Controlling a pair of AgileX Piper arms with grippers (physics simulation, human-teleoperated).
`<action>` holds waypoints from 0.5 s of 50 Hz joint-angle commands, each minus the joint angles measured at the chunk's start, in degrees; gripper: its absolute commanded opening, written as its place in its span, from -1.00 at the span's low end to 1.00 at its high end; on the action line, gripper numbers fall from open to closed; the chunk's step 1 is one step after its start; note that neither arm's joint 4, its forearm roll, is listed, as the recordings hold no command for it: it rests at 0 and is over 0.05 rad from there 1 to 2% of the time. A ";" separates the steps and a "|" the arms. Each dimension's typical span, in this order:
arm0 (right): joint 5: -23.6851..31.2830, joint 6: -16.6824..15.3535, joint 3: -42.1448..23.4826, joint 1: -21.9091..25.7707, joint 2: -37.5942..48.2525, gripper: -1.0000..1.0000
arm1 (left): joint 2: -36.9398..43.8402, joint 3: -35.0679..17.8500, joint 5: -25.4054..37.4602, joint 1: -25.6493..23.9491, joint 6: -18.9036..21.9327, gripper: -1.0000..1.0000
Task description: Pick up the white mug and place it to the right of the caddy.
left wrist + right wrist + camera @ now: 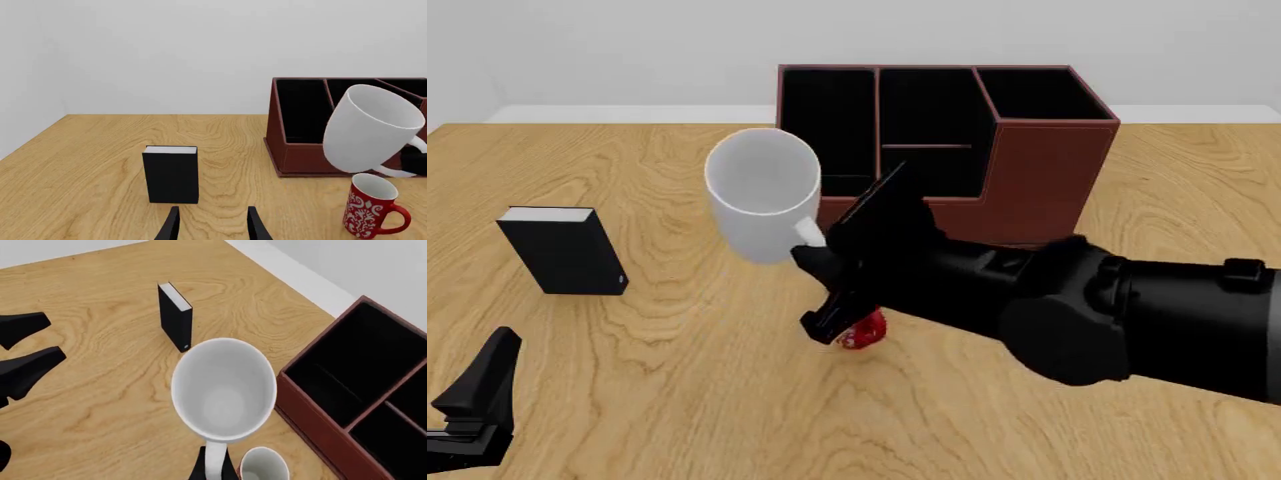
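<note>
White mug [761,195] in right gripper [817,240], aloft.

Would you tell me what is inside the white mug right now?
Nothing: the right wrist view looks straight into the white mug and shows only its bare white bottom. The right gripper holds it by the handle.

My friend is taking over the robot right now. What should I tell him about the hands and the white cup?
Right gripper: shut on the white mug by its handle, holding it tilted in the air, above the red mug.
Left gripper: open, empty, low near the black box.
Caddy: at the back of the table.
Done: mug lifted.
Left: carry it to the caddy's right side, set it down, let go.
</note>
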 commanded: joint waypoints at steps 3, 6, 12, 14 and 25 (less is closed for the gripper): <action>2.52 -0.12 -0.31 -0.98 -5.41 -1.00 | 0.00 0.00 0.00 0.00 0.00 1.00; 2.76 -0.12 -0.15 -1.32 -6.23 -1.00 | 0.00 0.00 0.00 0.00 0.00 1.00; 4.14 -0.56 0.05 -2.36 -8.66 -1.00 | 0.00 0.00 0.00 0.00 0.00 1.00; 4.31 -0.53 0.23 -2.78 -9.28 -1.00 | 0.00 0.00 0.00 0.00 0.00 1.00; 6.70 -1.01 0.01 -4.34 -13.03 -1.00 | 0.00 0.00 0.00 0.00 0.00 1.00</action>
